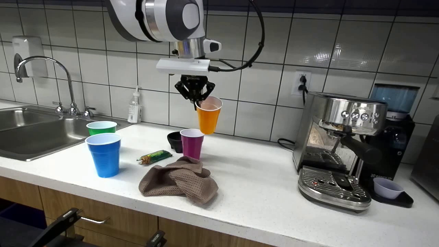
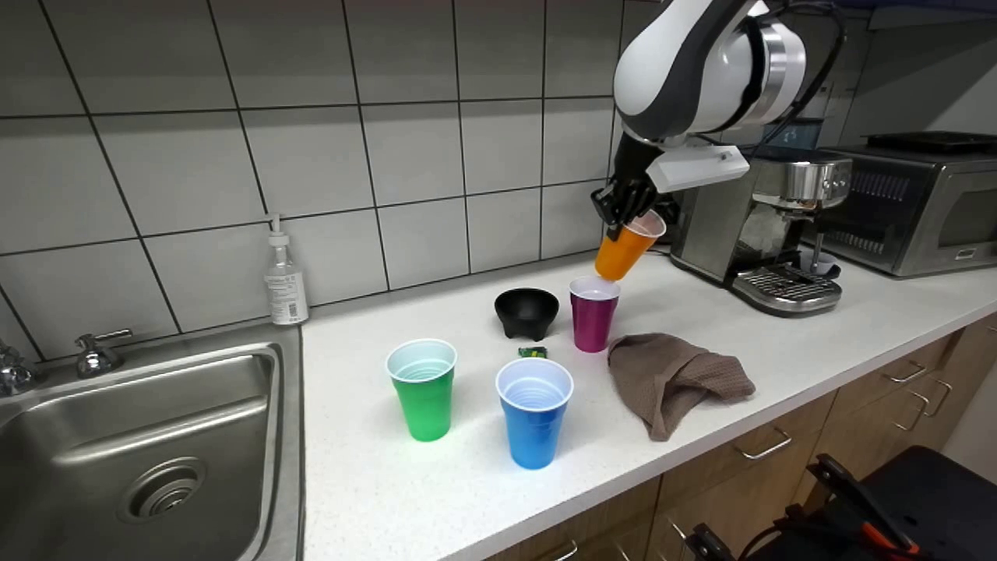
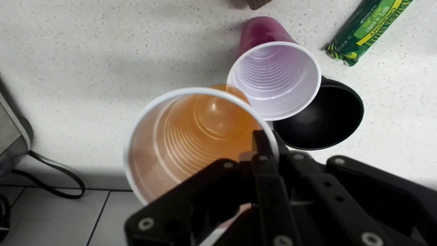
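My gripper (image 1: 196, 104) is shut on the rim of an orange cup (image 1: 208, 120), one finger inside the cup and one outside. The cup hangs tilted above the counter, with its mouth upward and its base lower. A purple cup (image 2: 593, 321) stands upright close below it; in the wrist view the orange cup partly overlaps the purple cup's white rim (image 3: 315, 85). Beside the purple cup sits a black bowl (image 3: 327, 116). Near them lie a green-wrapped bar (image 3: 367, 32) and a crumpled brown cloth (image 1: 178, 180). The orange cup looks empty inside.
Upright at the sink side are a blue cup (image 2: 536, 428) and a green cup (image 2: 424, 401). The sink (image 2: 156, 436) and a soap bottle (image 2: 286, 288) lie beyond. An espresso machine (image 1: 337, 151) stands at the opposite side, against the tiled wall (image 1: 257, 116).
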`<state>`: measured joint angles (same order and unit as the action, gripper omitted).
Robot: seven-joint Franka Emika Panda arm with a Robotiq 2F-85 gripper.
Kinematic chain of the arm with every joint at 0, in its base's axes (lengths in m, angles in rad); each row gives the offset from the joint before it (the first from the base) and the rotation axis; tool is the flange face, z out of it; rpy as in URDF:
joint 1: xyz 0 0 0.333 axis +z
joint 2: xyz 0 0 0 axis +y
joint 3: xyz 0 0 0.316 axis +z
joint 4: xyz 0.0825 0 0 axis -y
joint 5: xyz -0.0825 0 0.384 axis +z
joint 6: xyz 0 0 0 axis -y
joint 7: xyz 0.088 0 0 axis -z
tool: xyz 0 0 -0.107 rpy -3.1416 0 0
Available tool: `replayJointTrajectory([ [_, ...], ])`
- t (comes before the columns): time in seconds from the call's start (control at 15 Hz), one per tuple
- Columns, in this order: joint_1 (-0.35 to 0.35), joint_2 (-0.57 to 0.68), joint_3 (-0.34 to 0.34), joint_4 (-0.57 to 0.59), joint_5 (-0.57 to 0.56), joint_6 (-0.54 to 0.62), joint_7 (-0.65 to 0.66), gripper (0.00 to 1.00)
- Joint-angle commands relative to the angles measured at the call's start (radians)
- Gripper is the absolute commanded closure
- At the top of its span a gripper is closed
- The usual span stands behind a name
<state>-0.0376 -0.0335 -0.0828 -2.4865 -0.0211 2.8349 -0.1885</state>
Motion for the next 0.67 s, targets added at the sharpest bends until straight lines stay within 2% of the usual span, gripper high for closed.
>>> replayJointTrajectory([
  [0.0, 0.003, 0.019, 0.025, 0.042, -0.036, -0.038, 0.061, 0.99],
  [0.6, 0.023, 0.053, 0.051, 0.077, -0.048, -0.051, 0.094, 0.99],
])
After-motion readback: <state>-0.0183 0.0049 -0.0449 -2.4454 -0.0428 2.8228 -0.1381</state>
